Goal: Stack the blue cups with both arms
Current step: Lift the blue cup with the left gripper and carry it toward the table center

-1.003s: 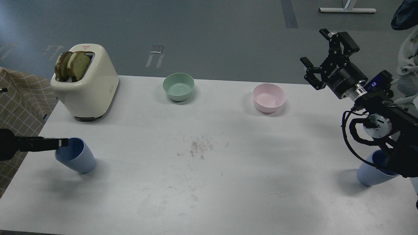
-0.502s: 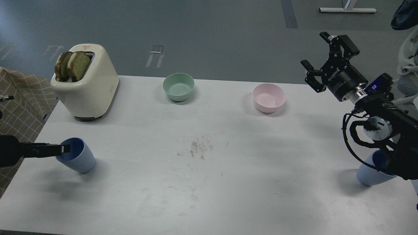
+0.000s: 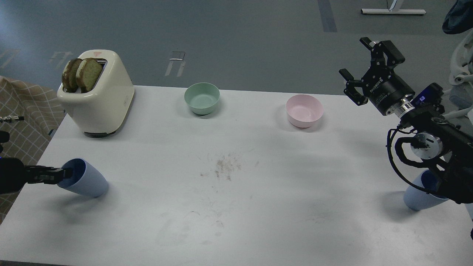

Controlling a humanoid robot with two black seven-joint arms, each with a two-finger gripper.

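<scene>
Left pincer (image 3: 63,174) touches tilted blue cup (image 3: 84,182); right pincer (image 3: 356,62) spread wide.

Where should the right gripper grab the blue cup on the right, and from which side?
Judging by pose, grip the right blue cup across its outer wall near the rim, coming down from above. It stands upright with its mouth up, partly hidden beneath the right arm. The right gripper hangs open, well above and beyond it.

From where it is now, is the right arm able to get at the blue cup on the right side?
Probably yes, but not directly. The right tool is open and raised far behind the right blue cup, and the arm's own forearm and cables cover the cup's rim. Nothing else stands near it; the pink bowl is well away.
</scene>
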